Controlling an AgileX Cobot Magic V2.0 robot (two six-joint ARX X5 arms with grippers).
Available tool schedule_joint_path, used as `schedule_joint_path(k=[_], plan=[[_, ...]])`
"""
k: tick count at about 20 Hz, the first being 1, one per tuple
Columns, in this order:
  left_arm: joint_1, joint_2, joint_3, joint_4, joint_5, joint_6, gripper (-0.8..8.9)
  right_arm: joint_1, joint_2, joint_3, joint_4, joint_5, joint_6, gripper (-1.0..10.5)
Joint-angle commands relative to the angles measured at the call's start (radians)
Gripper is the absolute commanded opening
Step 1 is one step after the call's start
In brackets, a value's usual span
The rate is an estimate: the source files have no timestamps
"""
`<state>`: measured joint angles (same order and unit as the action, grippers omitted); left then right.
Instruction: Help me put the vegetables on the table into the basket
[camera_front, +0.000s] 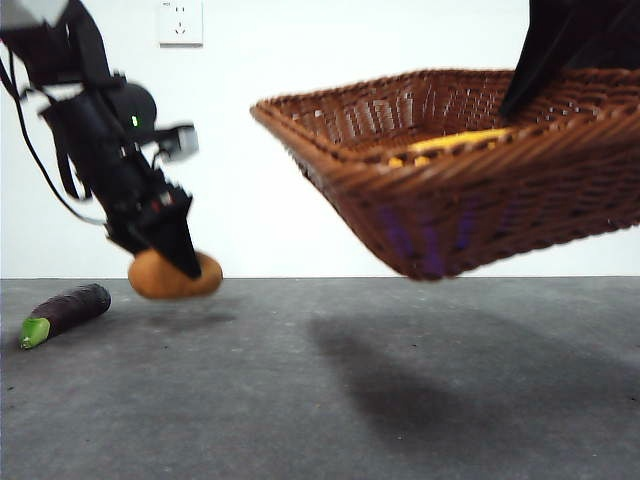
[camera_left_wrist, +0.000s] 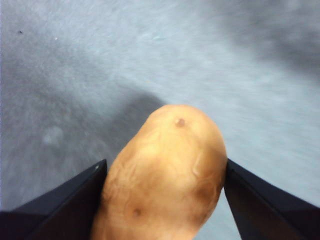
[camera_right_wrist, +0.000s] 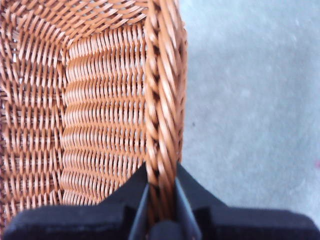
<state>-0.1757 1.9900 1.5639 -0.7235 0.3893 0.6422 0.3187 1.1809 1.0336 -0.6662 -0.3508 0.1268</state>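
My left gripper is shut on the orange-brown potato and holds it just above the table at the left; the left wrist view shows the potato between both jaws. The dark purple eggplant lies on the table further left. My right gripper is shut on the braided rim of the brown wicker basket. The basket hangs tilted in the air at the right. The yellow corn cob lies inside it.
A white wall with a socket stands behind the table. The basket casts a shadow on the table's middle and right.
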Motion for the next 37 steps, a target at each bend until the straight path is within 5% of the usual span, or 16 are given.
schedule_joint_path(k=[1, 8, 13, 21, 31, 32, 34, 37], plan=[[0.003, -0.103, 0.002, -0.045, 0.017, -0.01, -0.06, 0.001, 0.043, 0.001, 0.018, -0.008, 0.024, -0.1], [-0.006, -0.445, -0.003, -0.29, 0.177, -0.039, -0.05, 0.002, 0.189, -0.001, 0.116, -0.021, 0.09, -0.1], [-0.202, -0.59, -0.111, -0.298, 0.182, -0.096, -0.05, 0.032, 0.264, -0.001, 0.196, -0.066, 0.174, -0.1], [-0.546, -0.465, -0.155, -0.154, -0.055, -0.286, -0.06, 0.178, 0.294, -0.001, 0.315, -0.05, 0.288, -0.1], [-0.584, -0.309, -0.21, -0.071, -0.118, -0.385, 0.08, 0.179, 0.294, -0.001, 0.298, -0.05, 0.264, -0.1], [-0.584, -0.309, -0.21, -0.072, -0.118, -0.407, 1.16, 0.179, 0.294, -0.001, 0.299, -0.05, 0.262, -0.1], [-0.583, -0.309, -0.209, -0.092, -0.117, -0.431, 5.44, 0.179, 0.294, -0.001, 0.3, -0.05, 0.261, -0.1], [-0.582, -0.315, -0.208, -0.106, -0.121, -0.438, 5.53, 0.178, 0.294, -0.001, 0.299, -0.05, 0.253, -0.1]])
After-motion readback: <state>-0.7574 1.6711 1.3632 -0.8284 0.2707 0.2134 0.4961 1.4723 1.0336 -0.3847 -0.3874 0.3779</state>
